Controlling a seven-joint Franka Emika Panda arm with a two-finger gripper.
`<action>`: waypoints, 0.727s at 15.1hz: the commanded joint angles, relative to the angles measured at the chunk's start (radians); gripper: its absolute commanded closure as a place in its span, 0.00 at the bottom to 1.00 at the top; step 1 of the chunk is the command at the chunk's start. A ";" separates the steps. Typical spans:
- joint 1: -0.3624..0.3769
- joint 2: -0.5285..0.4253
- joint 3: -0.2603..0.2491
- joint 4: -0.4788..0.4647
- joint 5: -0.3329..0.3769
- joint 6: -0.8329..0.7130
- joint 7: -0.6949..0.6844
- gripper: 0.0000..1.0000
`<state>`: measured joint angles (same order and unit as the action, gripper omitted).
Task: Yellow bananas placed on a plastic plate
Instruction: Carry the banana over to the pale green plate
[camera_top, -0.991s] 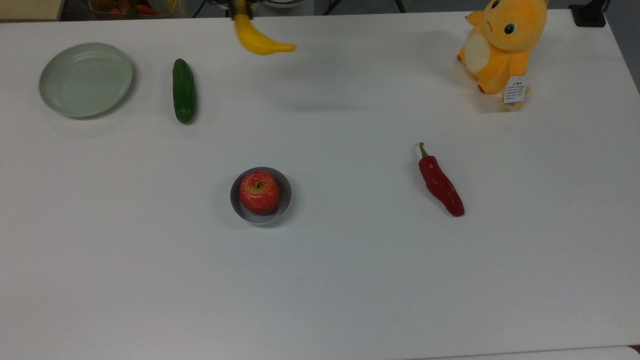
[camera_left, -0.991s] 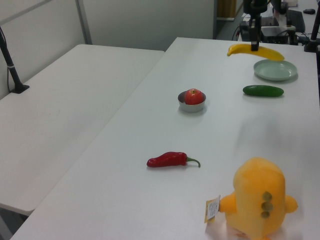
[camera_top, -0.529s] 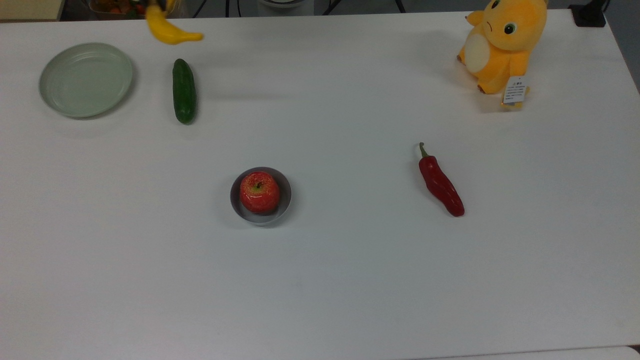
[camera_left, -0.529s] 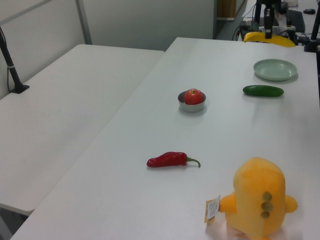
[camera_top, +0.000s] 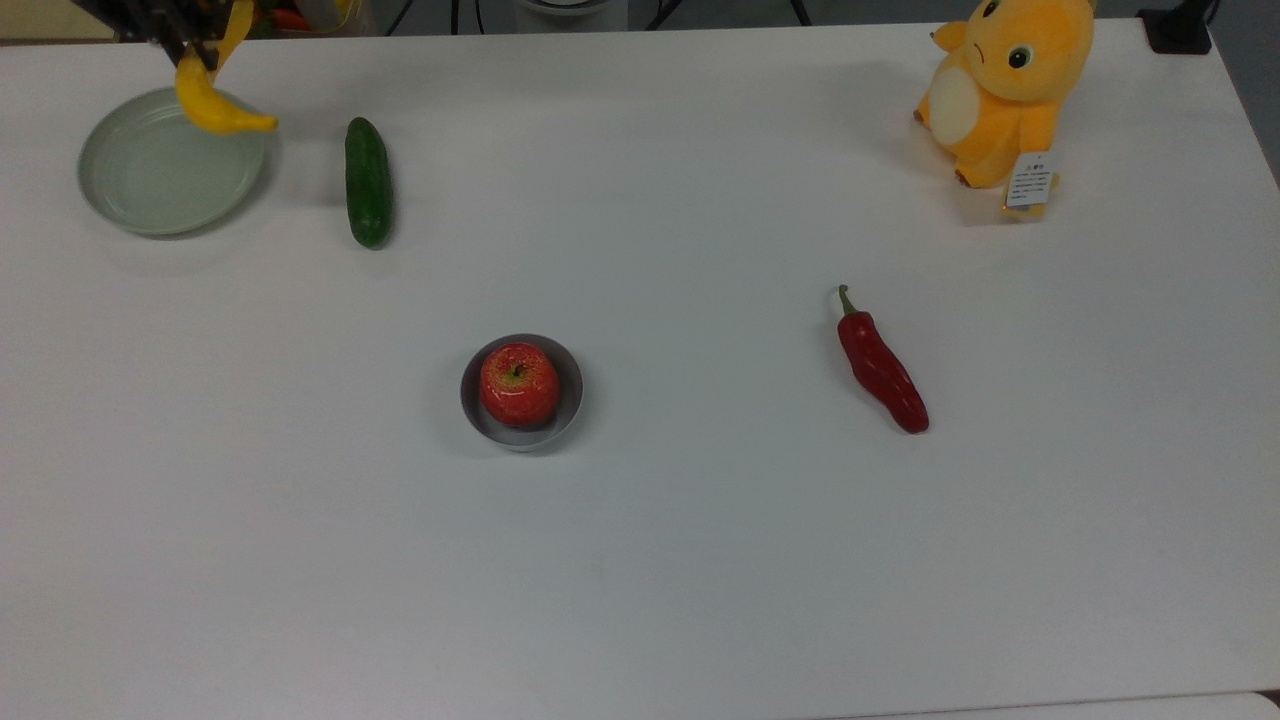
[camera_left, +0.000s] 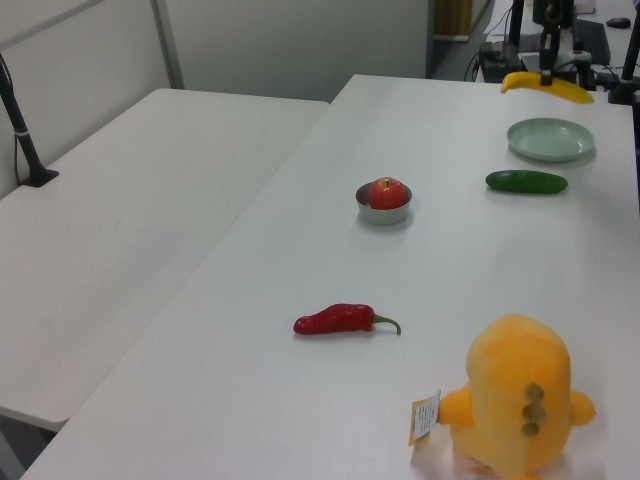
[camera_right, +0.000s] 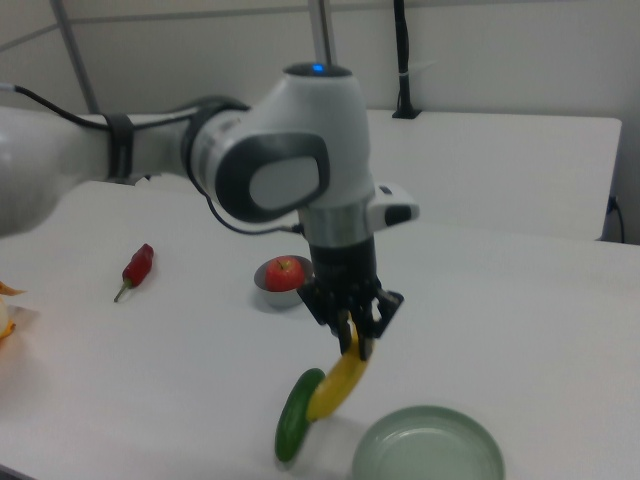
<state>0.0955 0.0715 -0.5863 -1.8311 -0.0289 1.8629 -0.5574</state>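
The yellow banana (camera_top: 212, 104) hangs in the air over the far right rim of the pale grey-green plastic plate (camera_top: 150, 180) at the top view's upper left. My gripper (camera_top: 200, 48) is shut on the banana's middle. In the left view the banana (camera_left: 548, 86) is held by the gripper (camera_left: 546, 72) above and behind the plate (camera_left: 550, 140). In the right view the gripper (camera_right: 352, 338) grips the banana (camera_right: 338, 384), which hangs tilted above the table, left of the plate (camera_right: 428, 448).
A dark green cucumber (camera_top: 368, 182) lies just right of the plate in the top view. A red apple (camera_top: 519, 383) sits in a small grey bowl (camera_top: 566, 398) mid-table. A red chili pepper (camera_top: 882, 366) and a yellow plush toy (camera_top: 1005, 85) are to the right.
The gripper has carried the banana leftward in the top view, from the table's far middle edge, past the cucumber, to above the plate's rim, and a little lower.
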 joint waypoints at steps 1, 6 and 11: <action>-0.037 0.049 -0.006 -0.053 -0.016 0.114 -0.059 1.00; -0.100 0.154 -0.006 -0.066 -0.014 0.225 -0.173 1.00; -0.148 0.218 -0.003 -0.065 -0.013 0.320 -0.253 1.00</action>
<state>-0.0372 0.2618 -0.5871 -1.8917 -0.0321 2.1204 -0.7607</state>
